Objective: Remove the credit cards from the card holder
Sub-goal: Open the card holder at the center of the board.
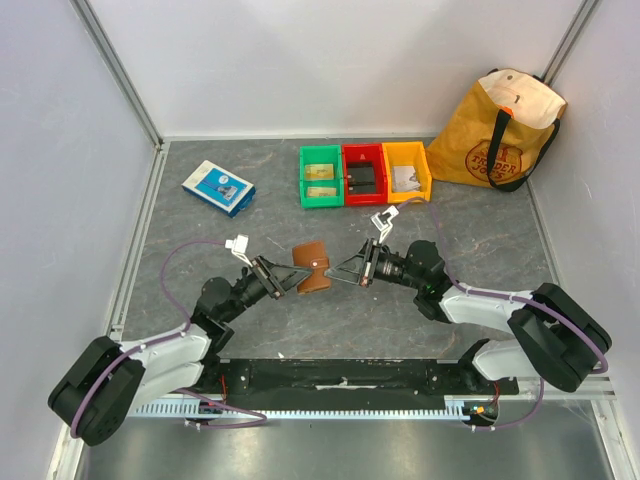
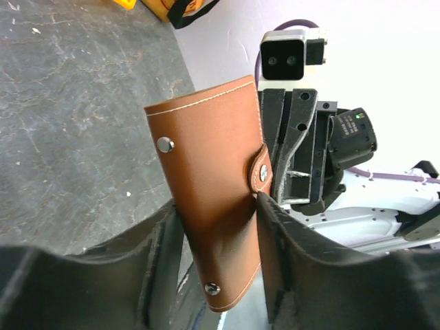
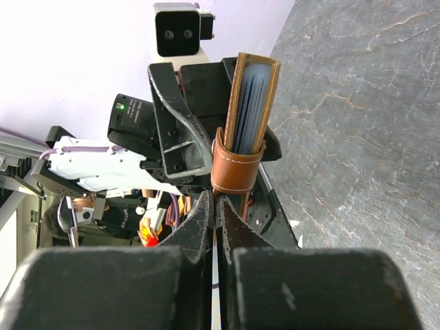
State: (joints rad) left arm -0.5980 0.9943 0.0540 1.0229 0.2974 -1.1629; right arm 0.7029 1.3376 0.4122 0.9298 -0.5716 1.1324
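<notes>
Holder: the card holder (image 1: pixel 311 268) is sitting in front of the red bin (image 1: pixel 363 175), on the arms' side of it and a little to the left. It is lying folded shut between the two claws.
Strap: a brown strap (image 2: pixel 261 172) is wrapping round the open edge of the holder, with a shiny stud on it.
Inside: blue-grey leaves are showing at the holder's open edge in the right wrist view.
Left claw: the left claw (image 1: pixel 297 276) is gripping the holder, with one black finger pressing on each side of it.
Right claw: the right claw (image 1: pixel 333 271) is closed, its two fingers pressing together. Its tips are touching the strap, but I cannot tell if they are pinching it.
Green bin: the green bin (image 1: pixel 321 176) is touching the red bin's left side and is holding tan flat things.
Yellow bin: the yellow bin (image 1: pixel 407 170) is touching the red bin's right side.
Box: a blue box (image 1: pixel 218 187) is lying well to the left of the red bin.
Bag: a yellow bag (image 1: pixel 500 130) is standing to the right of the red bin, past the yellow bin.
</notes>
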